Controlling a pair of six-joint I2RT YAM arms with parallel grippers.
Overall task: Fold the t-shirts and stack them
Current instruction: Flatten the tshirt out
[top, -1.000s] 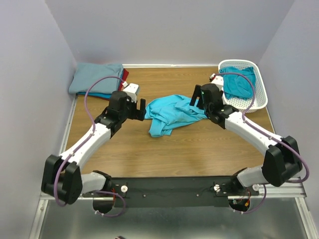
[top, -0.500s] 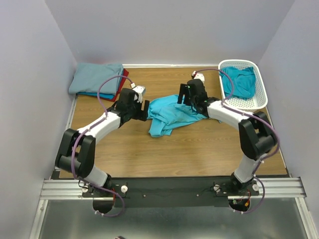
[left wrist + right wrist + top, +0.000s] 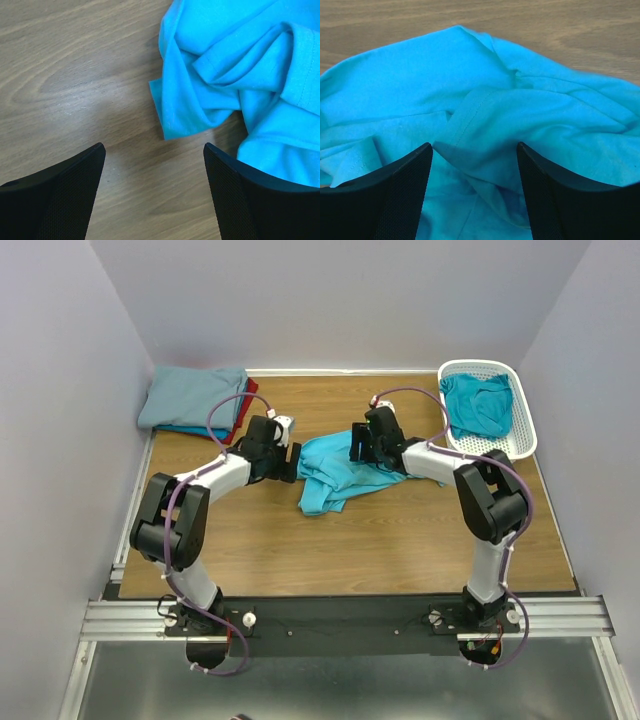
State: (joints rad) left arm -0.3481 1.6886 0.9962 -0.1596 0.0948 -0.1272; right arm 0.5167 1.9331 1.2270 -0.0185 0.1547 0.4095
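The crumpled turquoise t-shirt (image 3: 340,472) lay on the counter (image 3: 400,530), left of the basket (image 3: 525,415). My right fingers (image 3: 360,447), spread wide and empty, hovered over its basket-side half. My left fingers (image 3: 286,462), equally wide, hung over wood at its left edge.

A wooden worktop (image 3: 400,540) with a light brown grain is seen, closed in on the left, far and right sides by pale lavender walls (image 3: 350,300). A white plastic lattice basket (image 3: 490,450) is set at the far right corner of the worktop, its long side lying along the right edge. Along the near edge a silver metal rail (image 3: 560,618) is fixed, and a dull grey metal sheet (image 3: 400,690) is seen below it.
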